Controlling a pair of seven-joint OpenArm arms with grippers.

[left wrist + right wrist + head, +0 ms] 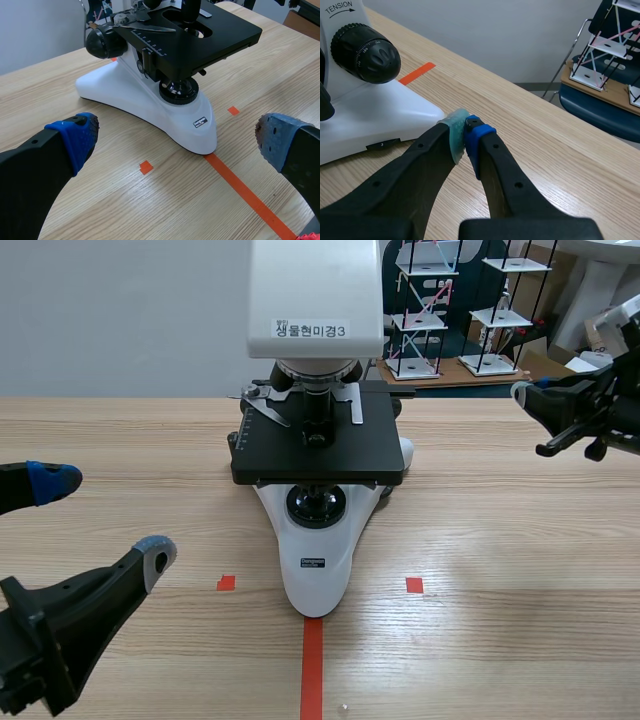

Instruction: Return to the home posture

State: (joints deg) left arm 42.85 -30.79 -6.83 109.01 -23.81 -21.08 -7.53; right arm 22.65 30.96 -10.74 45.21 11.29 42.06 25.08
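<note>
A white and black microscope (318, 430) stands in the middle of the wooden table, its stage facing me. My left gripper (105, 520) hangs open at the near left, apart from the microscope's base (150, 102), with nothing between its blue pads (77, 137). My right gripper (522, 395) is raised at the far right, level with the stage and to its right. In the right wrist view its fingers (465, 137) meet pad to pad, shut on nothing, beside the microscope's base (375, 117) and a black focus knob (366, 54).
Wire racks (425, 310) stand on a low wooden platform behind the table at the far right, and a blue chair seat (600, 107) is beyond the table edge. Bare wood lies on both sides of the microscope.
</note>
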